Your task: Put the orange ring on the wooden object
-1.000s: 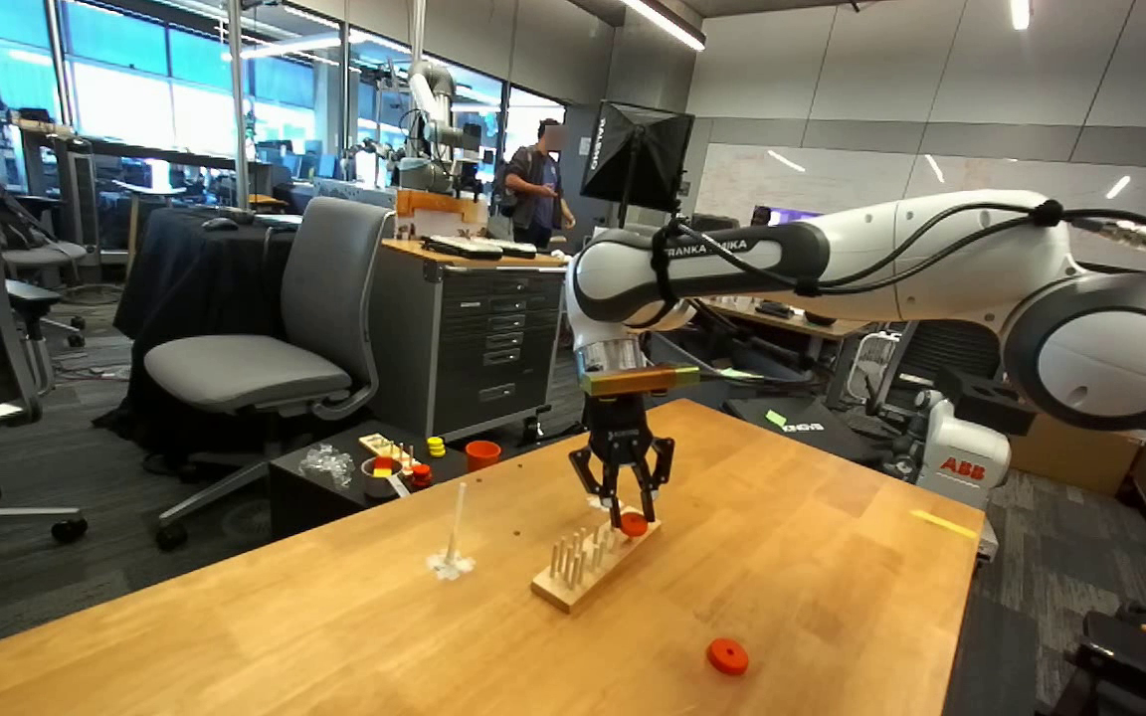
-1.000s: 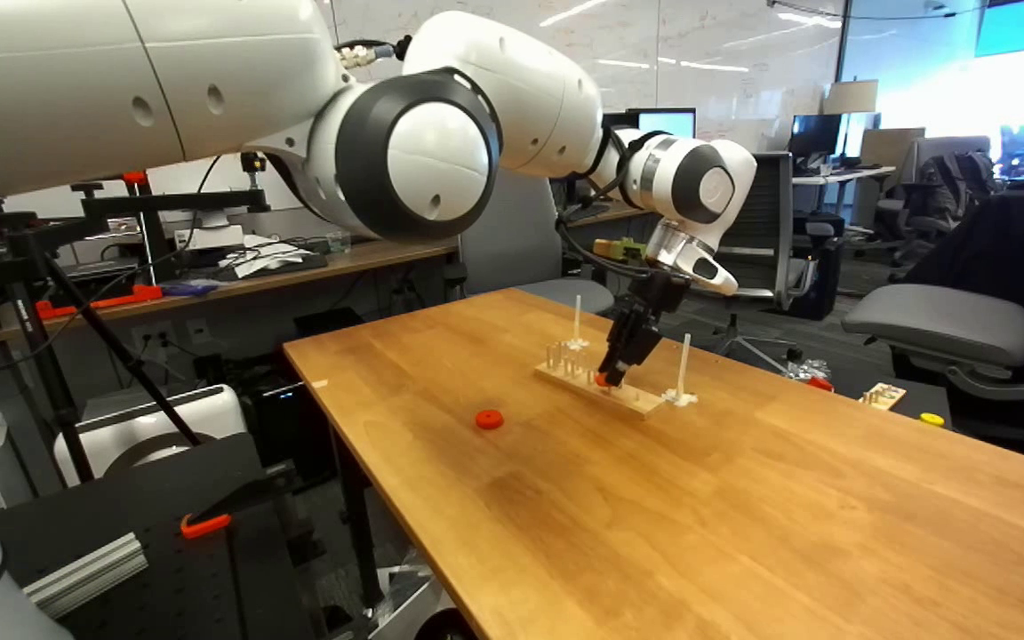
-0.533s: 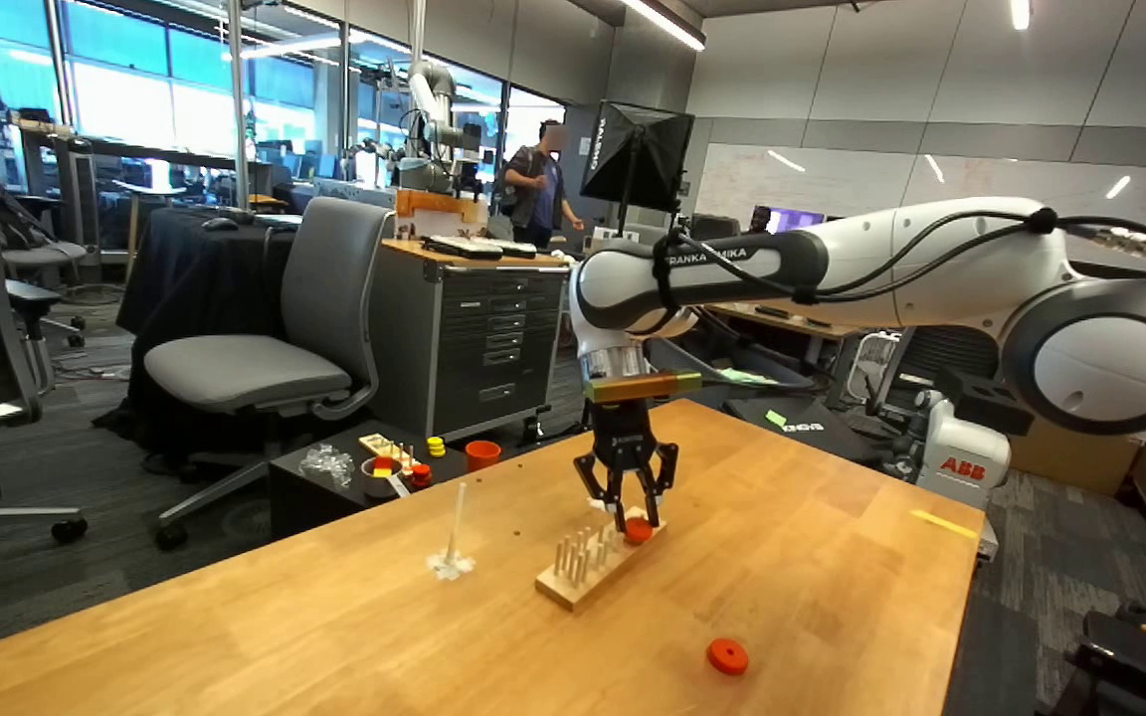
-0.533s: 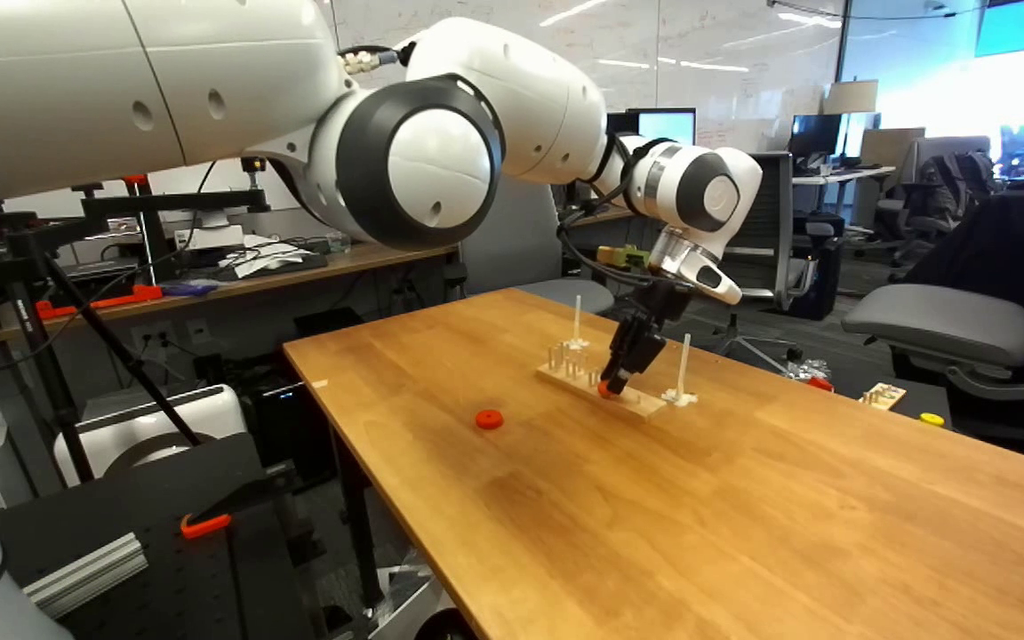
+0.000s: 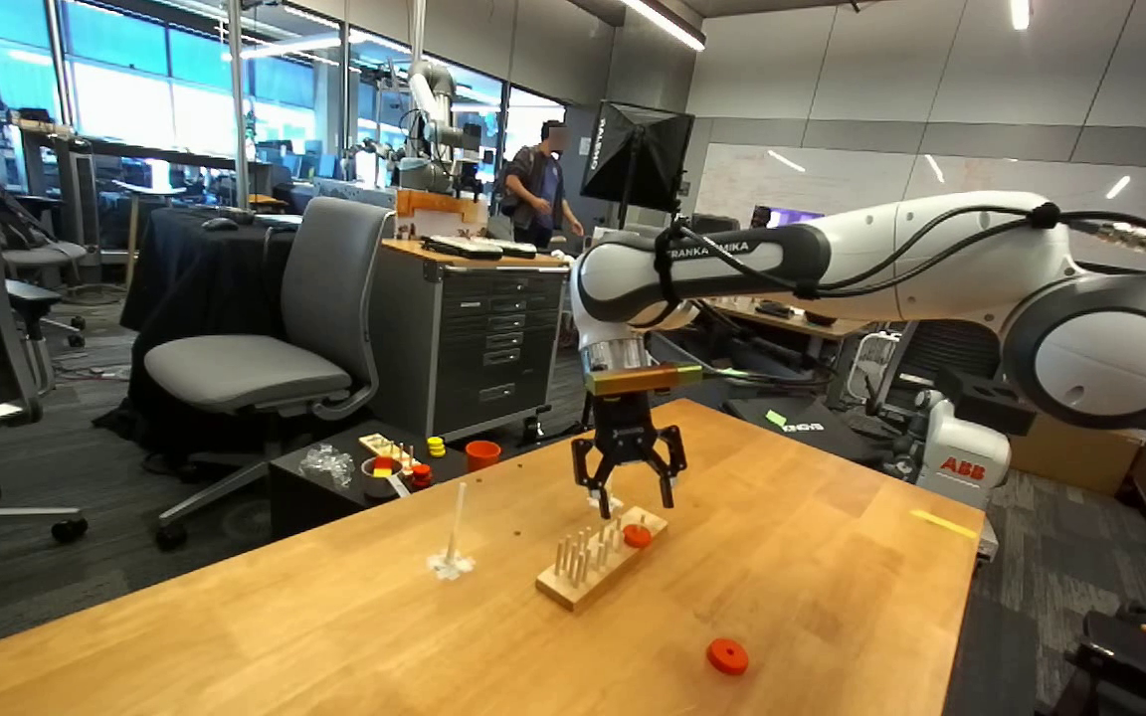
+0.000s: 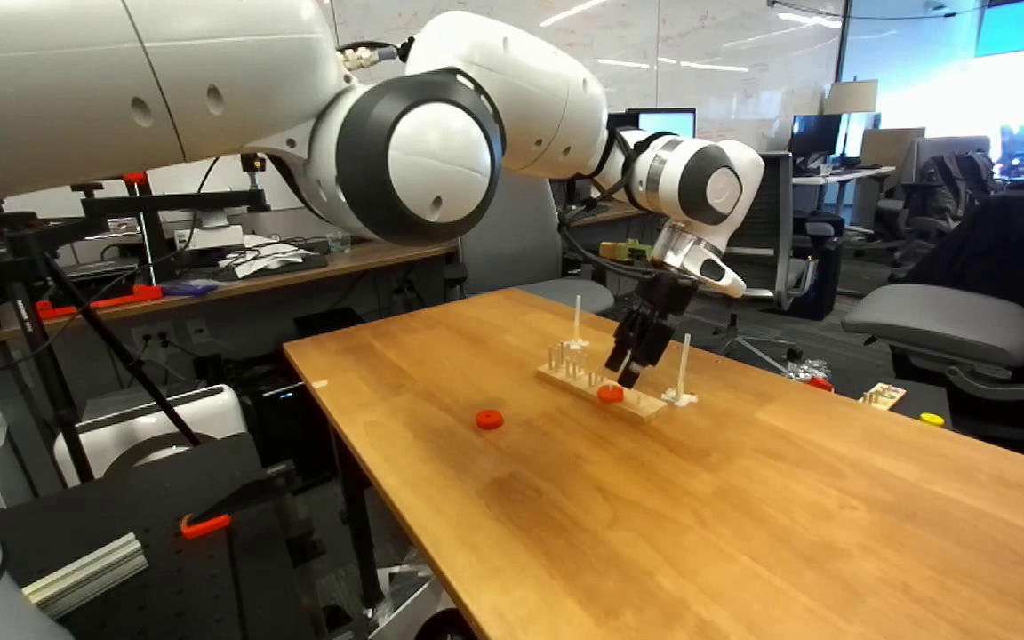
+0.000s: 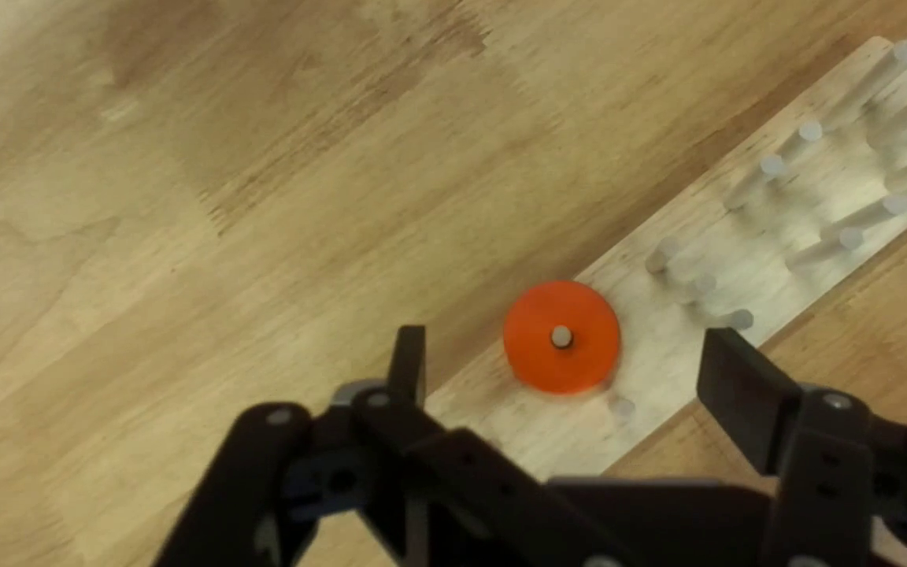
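Now the gripper hangs higher, widened—orange ring pegged on the wooden base.

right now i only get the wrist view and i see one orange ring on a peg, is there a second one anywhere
Observer: Yes, in both exterior views a loose second ring lies on the table, off the wooden base.
Operator: ok, and is the claw down around the orange ring on the peg or above it
Observer: Above it, as both exterior views show.
Operator: good, anything tall standing near that end of the base
Observer: Yes, in an exterior view a thin pale stick stands on the table near the end that bears the ring.
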Tool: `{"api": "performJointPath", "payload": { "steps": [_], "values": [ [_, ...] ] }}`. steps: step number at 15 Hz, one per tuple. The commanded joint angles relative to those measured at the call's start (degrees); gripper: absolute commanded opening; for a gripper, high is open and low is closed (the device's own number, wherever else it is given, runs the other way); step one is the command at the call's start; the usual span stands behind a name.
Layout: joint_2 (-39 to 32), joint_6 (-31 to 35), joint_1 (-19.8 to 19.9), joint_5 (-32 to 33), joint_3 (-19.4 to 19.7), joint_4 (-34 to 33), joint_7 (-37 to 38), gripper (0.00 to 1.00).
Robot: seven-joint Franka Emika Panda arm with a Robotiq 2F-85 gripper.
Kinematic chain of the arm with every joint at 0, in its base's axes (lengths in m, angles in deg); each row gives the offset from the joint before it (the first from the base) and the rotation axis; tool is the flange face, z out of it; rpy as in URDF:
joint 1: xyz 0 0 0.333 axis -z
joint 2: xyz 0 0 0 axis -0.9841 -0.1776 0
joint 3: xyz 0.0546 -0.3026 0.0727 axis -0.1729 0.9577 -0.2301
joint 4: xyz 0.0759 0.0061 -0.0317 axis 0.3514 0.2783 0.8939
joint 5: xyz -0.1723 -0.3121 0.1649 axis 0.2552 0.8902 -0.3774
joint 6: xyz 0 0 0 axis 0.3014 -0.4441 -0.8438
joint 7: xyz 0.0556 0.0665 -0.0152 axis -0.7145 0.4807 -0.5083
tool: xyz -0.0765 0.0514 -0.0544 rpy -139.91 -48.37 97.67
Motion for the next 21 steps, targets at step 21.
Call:
{"api": "performJointPath", "payload": {
  "steps": [21],
  "values": [
    [16.18, -0.33, -0.59, 5.91, 1.72, 0.43, -2.92, 1.0]
  ]
}}
